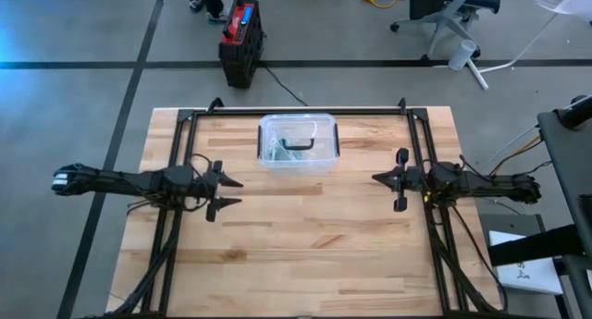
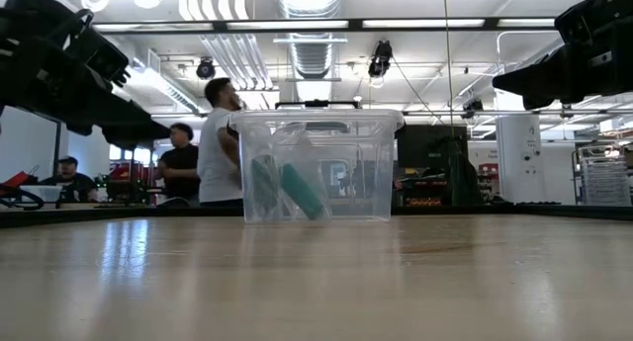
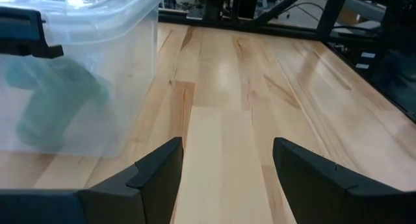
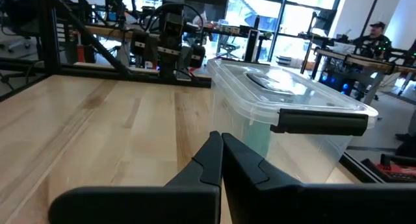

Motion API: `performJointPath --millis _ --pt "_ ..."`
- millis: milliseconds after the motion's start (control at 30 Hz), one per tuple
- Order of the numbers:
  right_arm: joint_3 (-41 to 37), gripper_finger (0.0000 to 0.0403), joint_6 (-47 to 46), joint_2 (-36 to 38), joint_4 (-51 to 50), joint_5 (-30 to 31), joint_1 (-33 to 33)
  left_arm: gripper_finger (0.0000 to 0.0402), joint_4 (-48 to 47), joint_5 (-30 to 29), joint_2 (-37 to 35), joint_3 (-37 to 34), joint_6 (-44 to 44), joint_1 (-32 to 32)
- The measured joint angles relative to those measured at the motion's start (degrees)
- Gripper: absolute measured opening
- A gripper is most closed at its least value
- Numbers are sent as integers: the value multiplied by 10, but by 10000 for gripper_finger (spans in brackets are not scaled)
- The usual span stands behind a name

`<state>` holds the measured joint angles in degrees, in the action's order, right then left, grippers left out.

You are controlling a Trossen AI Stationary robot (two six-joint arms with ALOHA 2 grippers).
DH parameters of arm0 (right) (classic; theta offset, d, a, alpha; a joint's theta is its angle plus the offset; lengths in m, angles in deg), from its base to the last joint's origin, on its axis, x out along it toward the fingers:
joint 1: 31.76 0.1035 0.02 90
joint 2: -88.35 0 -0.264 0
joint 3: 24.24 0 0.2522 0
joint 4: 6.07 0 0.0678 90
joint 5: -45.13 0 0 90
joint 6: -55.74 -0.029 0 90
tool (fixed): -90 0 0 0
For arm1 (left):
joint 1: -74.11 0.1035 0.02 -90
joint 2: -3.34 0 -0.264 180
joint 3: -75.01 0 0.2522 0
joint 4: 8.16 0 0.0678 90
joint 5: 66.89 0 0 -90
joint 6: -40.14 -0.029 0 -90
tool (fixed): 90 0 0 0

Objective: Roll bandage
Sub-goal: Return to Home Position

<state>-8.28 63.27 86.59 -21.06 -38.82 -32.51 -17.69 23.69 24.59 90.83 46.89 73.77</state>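
A clear plastic box (image 1: 298, 143) with a clear lid and a black latch stands at the table's far middle. Inside it lie teal bandage rolls (image 2: 289, 190), seen through the wall (image 3: 55, 100). My left gripper (image 1: 233, 193) hovers open at the table's left, near the box's left side, with nothing between its fingers (image 3: 224, 169). My right gripper (image 1: 378, 178) hovers shut at the table's right, pointing toward the box (image 4: 292, 113).
A black metal frame (image 1: 296, 111) runs along the table's far edge and down both sides. The wood in front of the box lies bare (image 1: 305, 245). People stand in the room beyond the table (image 2: 213, 143).
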Motion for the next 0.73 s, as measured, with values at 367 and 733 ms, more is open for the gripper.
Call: performJointPath --millis 367,733 --pt "0 0 0 0 0 0 0 231 0 0 17 0 0 0" --pt "0 0 0 0 0 0 0 231 -1 0 28 0 0 0"
